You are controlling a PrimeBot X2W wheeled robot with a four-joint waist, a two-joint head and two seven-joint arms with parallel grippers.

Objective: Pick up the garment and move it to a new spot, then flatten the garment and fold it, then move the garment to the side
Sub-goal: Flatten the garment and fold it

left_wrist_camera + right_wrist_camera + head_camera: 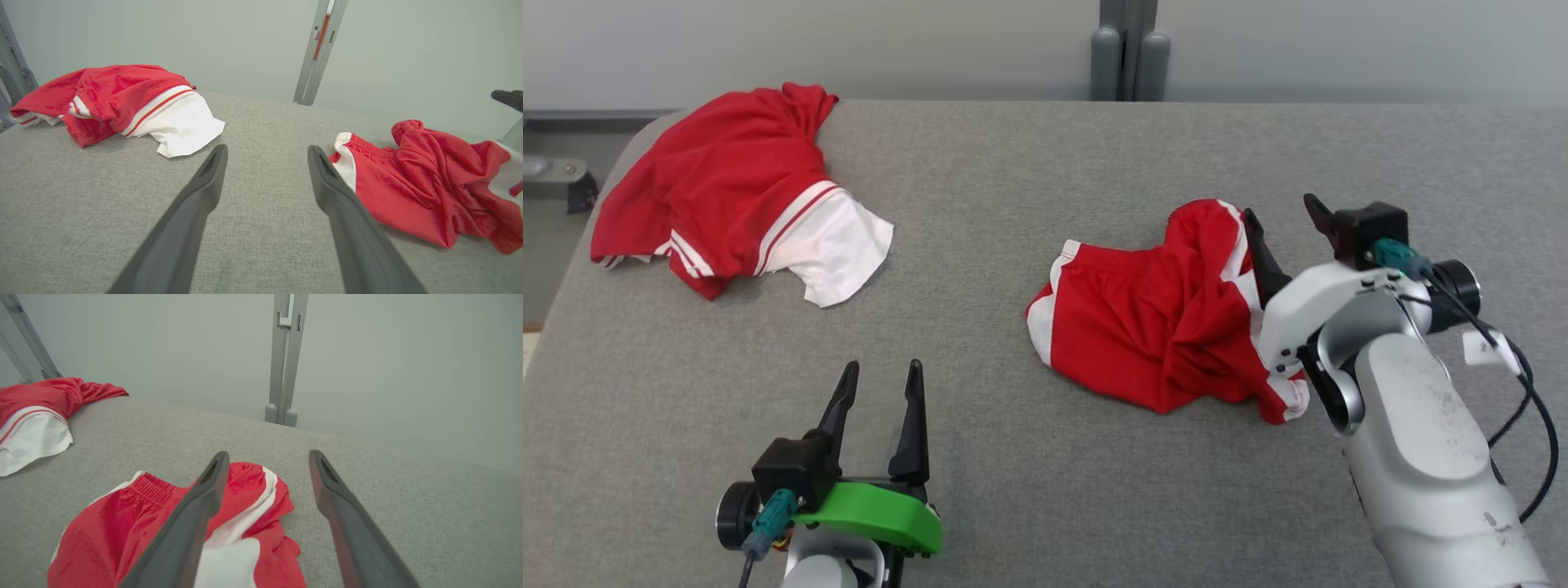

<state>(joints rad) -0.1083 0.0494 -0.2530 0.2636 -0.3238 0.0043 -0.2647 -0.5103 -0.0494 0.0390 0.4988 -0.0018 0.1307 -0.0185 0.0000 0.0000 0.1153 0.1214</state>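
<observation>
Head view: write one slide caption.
Right tool, open, at the edge of crumpled red shorts; left tool open; red shirt far left on grey table.

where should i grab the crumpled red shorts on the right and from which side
Pinch the raised, bunched hump at the far right end of the red shorts, coming down from above with the open right tool poised at that end. That fold stands up off the table, so a finger fits on each side; the rest lies lower and flatter.
</observation>
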